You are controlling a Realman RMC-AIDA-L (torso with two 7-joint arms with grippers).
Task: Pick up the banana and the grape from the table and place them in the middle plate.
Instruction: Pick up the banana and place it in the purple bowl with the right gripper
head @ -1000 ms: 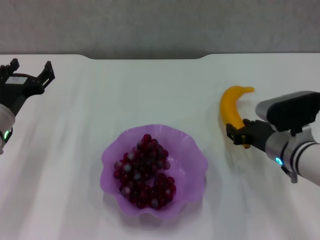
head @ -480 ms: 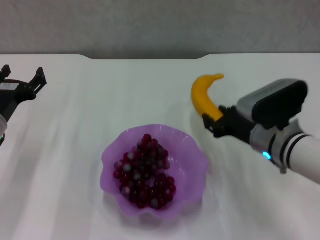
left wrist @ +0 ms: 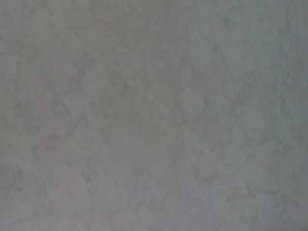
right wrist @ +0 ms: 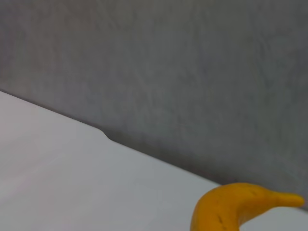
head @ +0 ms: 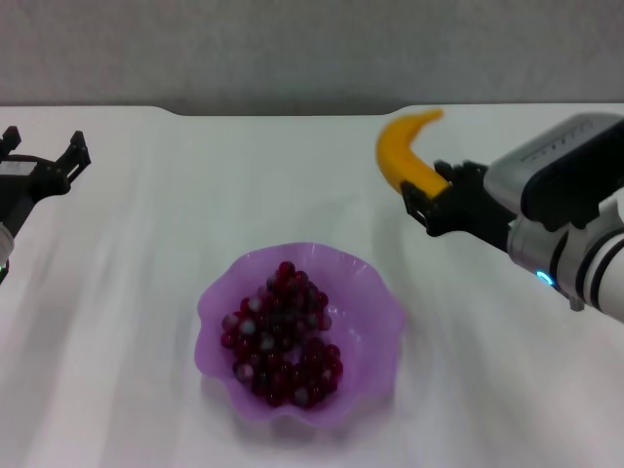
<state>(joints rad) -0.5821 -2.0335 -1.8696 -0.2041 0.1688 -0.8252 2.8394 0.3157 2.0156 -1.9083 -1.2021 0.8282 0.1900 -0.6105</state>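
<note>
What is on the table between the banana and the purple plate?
Nothing. In the head view, the right gripper holds the banana up, and only bare white table lies between it and the middle plate, which has the grape inside.

The lower end of the banana (head: 405, 156) is hidden between the fingers of the right gripper (head: 429, 200) in the head view. In the right wrist view, the banana (right wrist: 236, 204) is cut off by the picture's lower edge, and only its curved upper part and tip are shown. The right arm is cut off at the head view's right edge. The left gripper (head: 44, 166) is partly cut off at the left edge. Nothing but a blurred grey surface is shown in the left wrist view.
</note>
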